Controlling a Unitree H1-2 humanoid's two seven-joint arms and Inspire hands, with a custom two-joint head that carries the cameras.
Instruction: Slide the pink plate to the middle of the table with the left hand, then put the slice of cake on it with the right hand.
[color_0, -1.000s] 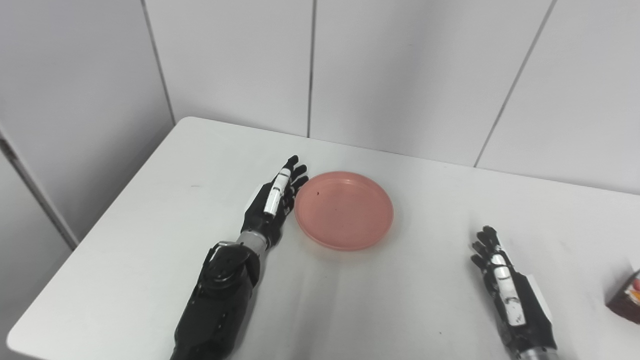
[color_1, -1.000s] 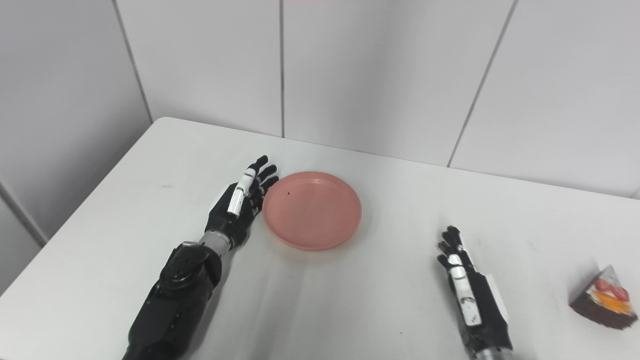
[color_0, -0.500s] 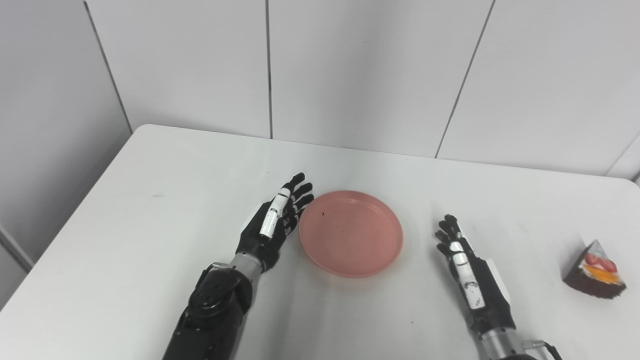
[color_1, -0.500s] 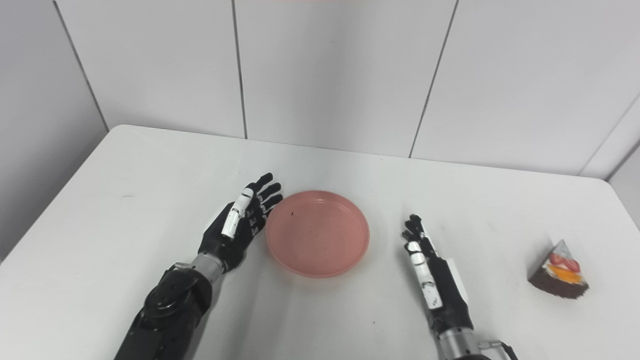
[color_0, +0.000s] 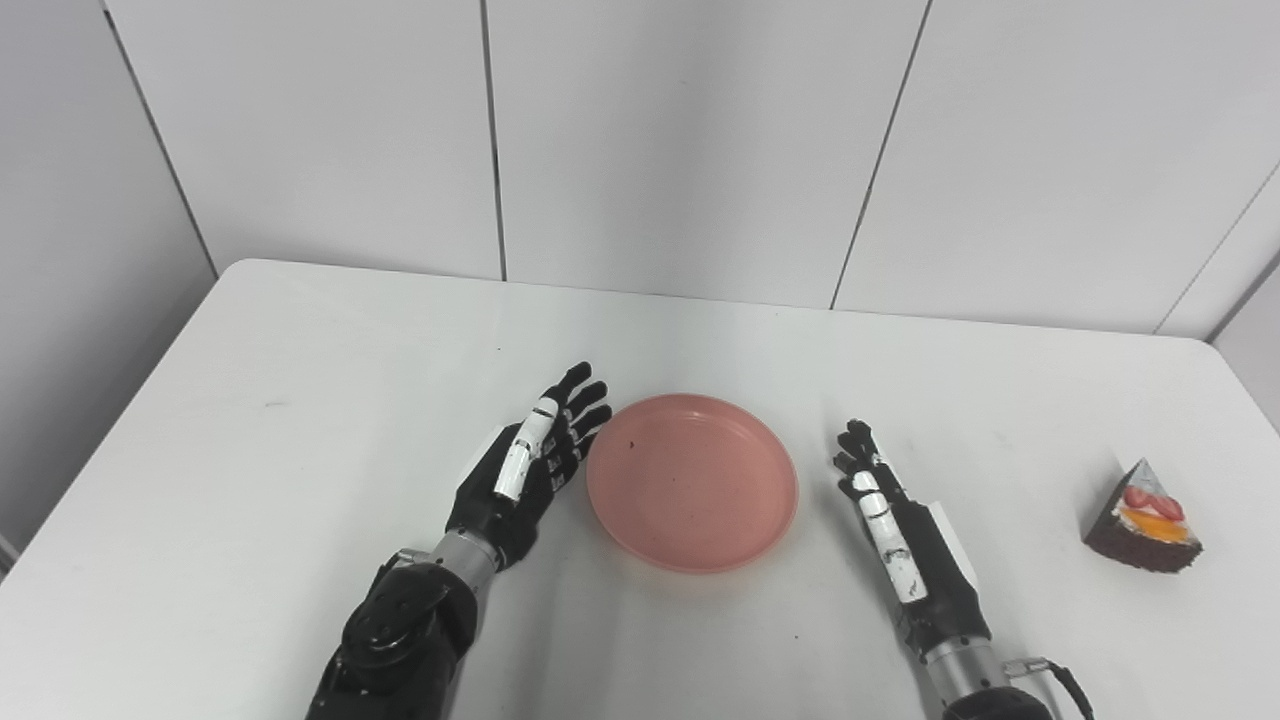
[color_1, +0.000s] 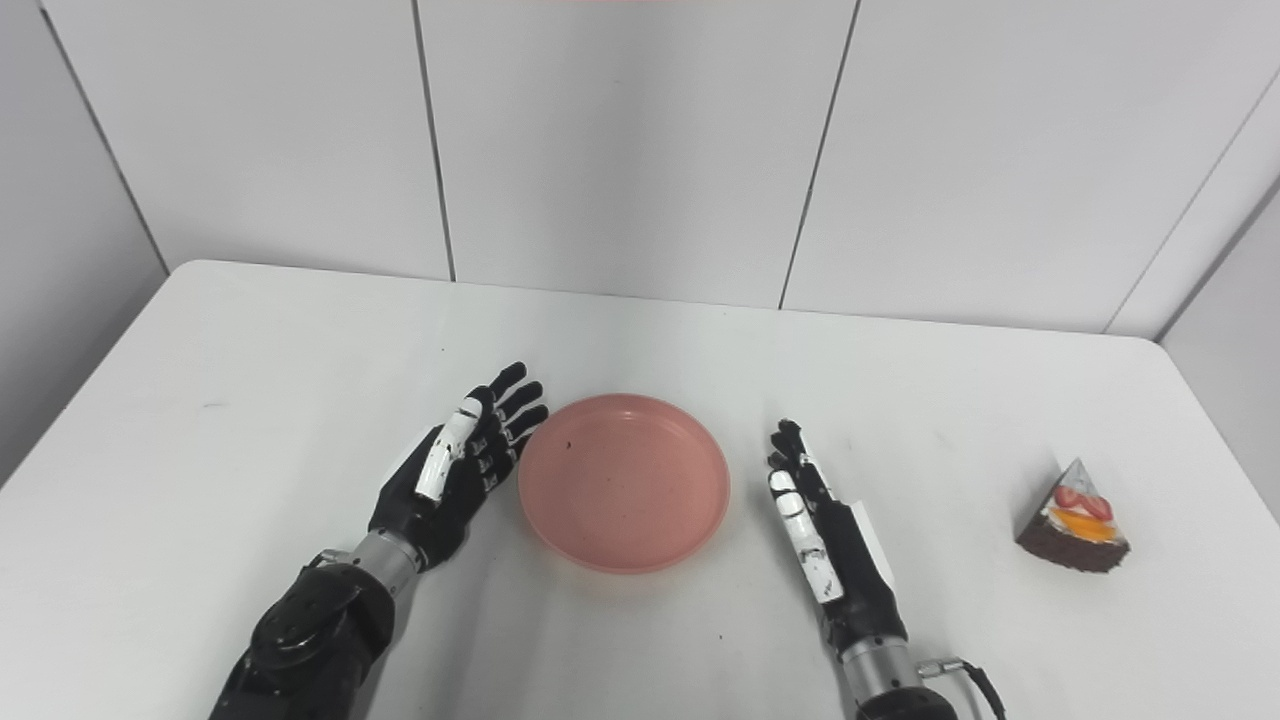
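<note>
The left robot hand (color_0: 525, 465) lay spread beside the pink plate (color_0: 692, 481), mid-tabletop (color_0: 300, 400); the right robot hand (color_0: 900, 535), also spread, lay well clear of the distant slice of cake (color_0: 1143, 517).

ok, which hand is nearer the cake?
Right. The right hand lies open on the table between the plate and the cake, still apart from the cake. The left hand is at the plate's left side.
</note>
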